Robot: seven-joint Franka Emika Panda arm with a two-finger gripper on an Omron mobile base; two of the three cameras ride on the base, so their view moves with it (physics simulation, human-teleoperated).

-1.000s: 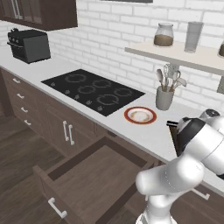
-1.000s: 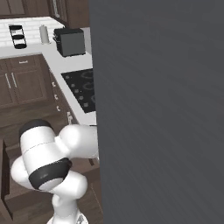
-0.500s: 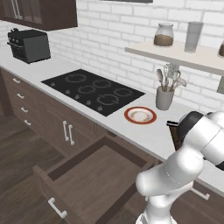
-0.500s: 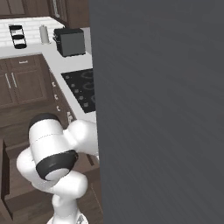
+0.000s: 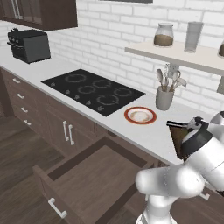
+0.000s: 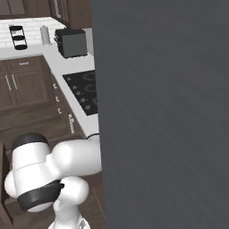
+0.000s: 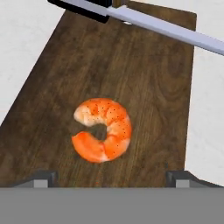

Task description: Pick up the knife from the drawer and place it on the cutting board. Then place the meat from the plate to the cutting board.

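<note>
1. The gripper now stands wide open, wider than a moment ago, holding nothing; the meat lies free on the cutting board between the fingertips.
2. The knife rests across the board's far end; the plate sits bare, so both placements look done.
3. Straight up is clear; the drawer hangs open below.
</note>
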